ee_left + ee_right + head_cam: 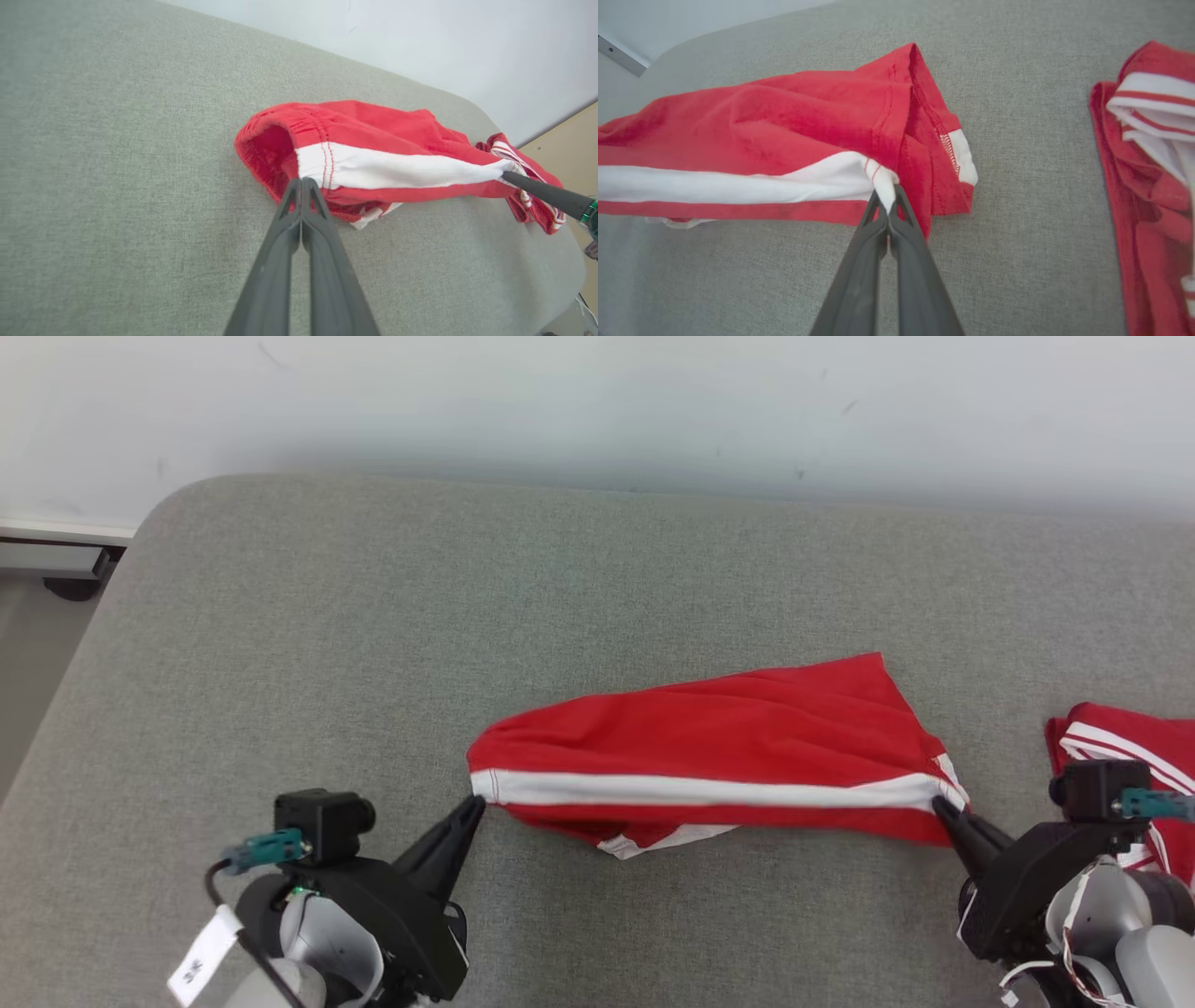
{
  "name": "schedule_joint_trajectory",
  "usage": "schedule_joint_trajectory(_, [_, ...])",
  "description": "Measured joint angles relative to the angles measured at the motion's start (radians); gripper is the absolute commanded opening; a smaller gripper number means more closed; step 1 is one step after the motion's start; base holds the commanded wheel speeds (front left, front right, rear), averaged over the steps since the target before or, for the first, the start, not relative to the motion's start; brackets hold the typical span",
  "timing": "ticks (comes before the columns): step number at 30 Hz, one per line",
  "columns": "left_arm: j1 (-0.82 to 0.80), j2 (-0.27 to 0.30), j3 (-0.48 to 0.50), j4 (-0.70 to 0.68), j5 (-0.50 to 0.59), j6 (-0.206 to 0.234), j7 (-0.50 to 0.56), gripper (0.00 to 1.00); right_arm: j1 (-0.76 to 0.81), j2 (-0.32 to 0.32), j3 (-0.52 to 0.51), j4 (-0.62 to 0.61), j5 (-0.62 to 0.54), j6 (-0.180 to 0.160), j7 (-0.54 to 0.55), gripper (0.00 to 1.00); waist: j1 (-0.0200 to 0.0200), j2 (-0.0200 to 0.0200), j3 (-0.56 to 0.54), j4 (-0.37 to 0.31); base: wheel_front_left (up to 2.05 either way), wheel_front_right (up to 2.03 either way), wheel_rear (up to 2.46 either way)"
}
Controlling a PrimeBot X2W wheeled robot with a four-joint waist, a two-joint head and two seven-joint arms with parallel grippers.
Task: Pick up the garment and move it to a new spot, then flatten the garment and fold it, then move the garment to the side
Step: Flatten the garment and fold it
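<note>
A: Looking first at the grey cushion (373,616), spreading wide ahead of both pincers. Guessing which step here?

B: Judging it as the flattening step, most probably. Looking at the garment (709,737): lying long and crumpled on the cushion, stretching from the tip of the left pincer (476,807) across to the tip of the right pincer (938,805). Not yet lying flat, bunching in soft folds just beyond the two tips.

A: Noticing also a second red piece (1120,747)?

B: Yes, sitting close beside the right pincer, on its outer side, apart from the garment. Probably not belonging to this step.

A: Asking now about the next move.

B: Calling, in my judgement, for drawing the two ends apart and raising them a little, then laying the cloth down smooth. Needing care, because gripping only thin edges and risking a slip.

A: Going down to the white stripe (709,791).

B: Running straight from one tip to the other, looking quite tight.

A: And finishing with the pincers themselves?

B: Both clenching completely, leaving no gap. Starting with the left: nipping the waistband edge right at its tip, though not showing much cloth inside. Then the right: squeezing a small white tuft of the hem between its fingertips (903,219).
</note>
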Motion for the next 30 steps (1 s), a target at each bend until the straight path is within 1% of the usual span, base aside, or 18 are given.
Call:
schedule_joint_trajectory(3, [0.000, -0.001, 0.009, -0.037, 0.000, 0.000, -0.023, 0.00, -0.001, 0.001, -0.017, -0.038, 0.008, 0.004, -0.031, 0.00, 0.0000, 0.0000, -0.006, 0.000, 0.00, 0.00, 0.00])
schedule_joint_trajectory(7, [0.000, -0.007, 0.008, -0.090, 0.000, -0.001, -0.043, 0.00, -0.001, 0.010, -0.030, -0.095, 0.021, 0.020, -0.070, 0.00, 0.0000, 0.0000, -0.013, 0.000, 0.00, 0.00, 0.00])
schedule_joint_trajectory(9, [0.000, -0.008, 0.008, -0.115, -0.001, -0.002, -0.055, 0.00, 0.000, 0.014, -0.036, -0.121, 0.025, 0.022, -0.087, 0.00, 0.0000, 0.0000, -0.016, -0.001, 0.00, 0.00, 0.00])
schedule_joint_trajectory(10, [0.000, -0.009, 0.008, -0.126, -0.001, -0.002, -0.059, 0.00, 0.000, 0.014, -0.039, -0.134, 0.026, 0.029, -0.092, 0.00, 0.0000, 0.0000, -0.018, -0.002, 0.00, 0.00, 0.00])
schedule_joint_trajectory(13, [0.001, -0.010, 0.009, -0.149, -0.002, -0.008, -0.065, 0.00, 0.001, 0.014, -0.044, -0.158, 0.028, 0.030, -0.105, 0.00, 0.0000, 0.0000, -0.020, -0.003, 0.00, 0.00, 0.00])
schedule_joint_trajectory(17, [0.020, -0.012, 0.017, -0.198, -0.012, -0.009, -0.081, 0.00, 0.021, 0.014, -0.055, -0.207, 0.037, 0.041, -0.125, 0.00, 0.0000, 0.0000, -0.024, -0.007, 0.00, 0.00, 0.00])
schedule_joint_trajectory(19, [0.024, -0.016, 0.024, -0.230, -0.037, -0.010, -0.093, 0.00, 0.030, 0.015, -0.067, -0.240, 0.053, 0.044, -0.139, 0.00, 0.0000, 0.0000, -0.024, -0.009, 0.00, 0.00, 0.00])
schedule_joint_trajectory(22, [0.024, -0.030, 0.038, -0.307, -0.063, -0.019, -0.114, 0.00, 0.044, 0.029, -0.097, -0.333, 0.085, 0.048, -0.172, 0.00, 0.0000, 0.0000, -0.024, -0.013, 0.00, 0.00, 0.00])
schedule_joint_trajectory(25, [0.032, -0.039, 0.041, -0.403, -0.099, -0.034, -0.131, 0.00, 0.051, 0.047, -0.129, -0.446, 0.136, 0.064, -0.207, 0.00, 0.0000, 0.0000, -0.025, -0.015, 0.00, 0.00, 0.00])
schedule_joint_trajectory(30, [0.039, -0.040, 0.049, -0.568, -0.151, -0.045, -0.138, 0.00, 0.043, 0.047, -0.202, -0.625, 0.193, 0.072, -0.254, 0.00, -0.0001, -0.0001, -0.020, -0.020, 0.00, 0.00, 0.00])
